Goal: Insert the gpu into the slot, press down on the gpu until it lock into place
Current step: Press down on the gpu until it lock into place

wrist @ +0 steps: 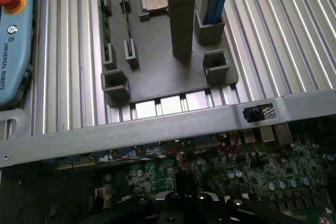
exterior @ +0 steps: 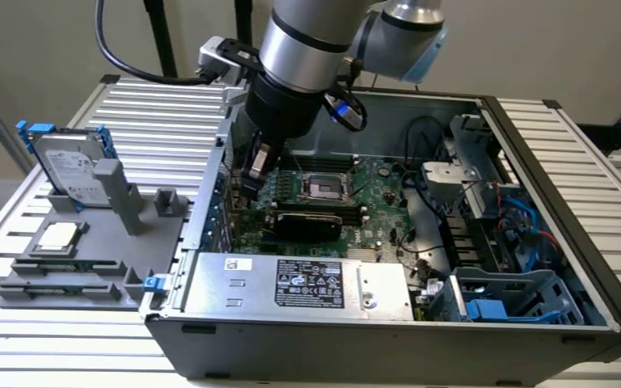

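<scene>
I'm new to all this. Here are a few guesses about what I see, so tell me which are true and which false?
1. The computer case lies open with the green circuit board exposed. True.
2. The robot's hand reaches down inside the case. True.
3. The black gpu is lying outside the case on the grey holder. False: it sits on the board, inside the case.
4. The hard drive stands on the grey holder beside the case. True.
5. The grey metal box with the white label is clamped in the hand. False: it sits apart, by the case's front wall.
</scene>
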Tool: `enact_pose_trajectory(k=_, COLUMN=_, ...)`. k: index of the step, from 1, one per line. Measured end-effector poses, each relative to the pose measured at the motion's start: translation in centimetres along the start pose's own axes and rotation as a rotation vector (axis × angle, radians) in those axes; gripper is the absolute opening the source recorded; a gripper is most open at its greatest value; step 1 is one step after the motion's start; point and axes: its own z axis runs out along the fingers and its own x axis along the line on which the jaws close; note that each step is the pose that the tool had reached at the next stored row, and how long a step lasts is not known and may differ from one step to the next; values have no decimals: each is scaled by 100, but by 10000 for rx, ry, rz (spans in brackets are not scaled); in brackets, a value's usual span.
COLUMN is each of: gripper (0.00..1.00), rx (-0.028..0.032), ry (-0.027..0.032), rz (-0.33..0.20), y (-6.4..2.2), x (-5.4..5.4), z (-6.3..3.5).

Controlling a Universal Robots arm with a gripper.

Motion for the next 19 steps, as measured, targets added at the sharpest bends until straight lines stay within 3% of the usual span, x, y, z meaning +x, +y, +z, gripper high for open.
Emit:
enact_pose_trajectory(k=3, gripper=11, rx=400, ry=-70, rz=-17, y=-28, x=-2, z=-9)
enact_pose_trajectory(k=5, gripper=11, rx=586, ry=-103, rz=-40, y=-47, x=0, z=-14)
enact_pose_trajectory(k=7, gripper=11, rx=723, ry=-125, rz=-74, y=-67, x=4, z=-24)
enact_pose_trajectory(k=14, gripper=11, rx=1067, ry=-179, rz=-193, y=-140, x=25, z=-71)
enact_pose_trajectory(k=19, gripper=11, rx=1474, ry=-246, rz=-287, y=-184, x=31, z=-87)
